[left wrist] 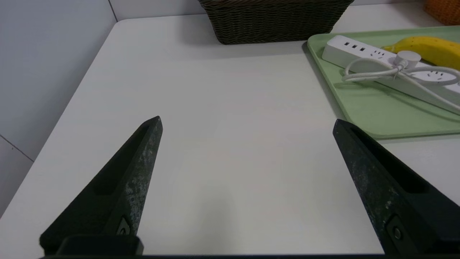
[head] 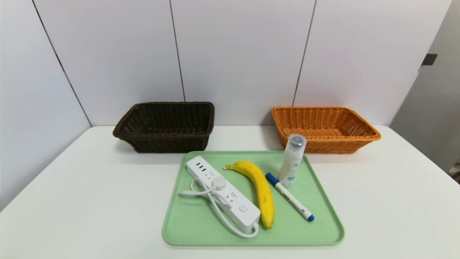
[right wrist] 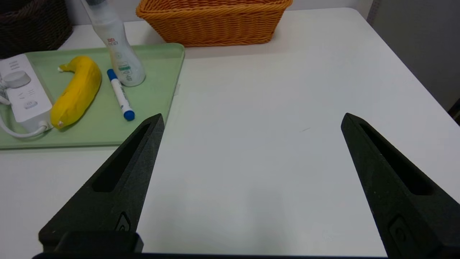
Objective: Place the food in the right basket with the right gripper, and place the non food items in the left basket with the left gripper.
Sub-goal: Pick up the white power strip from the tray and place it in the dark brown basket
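Observation:
A yellow banana (head: 259,190) (right wrist: 77,90) (left wrist: 429,49) lies in the middle of a green tray (head: 201,223). To its left is a white power strip (head: 222,192) (left wrist: 363,54) (right wrist: 25,95) with a coiled cord; to its right a white marker pen (head: 289,196) (right wrist: 120,94) with a blue cap and an upright white bottle (head: 291,162) (right wrist: 120,54). The dark brown basket (head: 166,126) (left wrist: 273,19) stands at the back left, the orange basket (head: 323,128) (right wrist: 215,21) at the back right. My left gripper (left wrist: 247,121) is open over bare table left of the tray. My right gripper (right wrist: 251,118) is open over bare table right of the tray. Neither shows in the head view.
The white table (head: 72,187) ends at a white panelled wall (head: 237,54) just behind both baskets. Bare tabletop lies on either side of the tray (left wrist: 381,115) (right wrist: 151,108). The table's right edge (right wrist: 413,72) drops off beside a grey wall.

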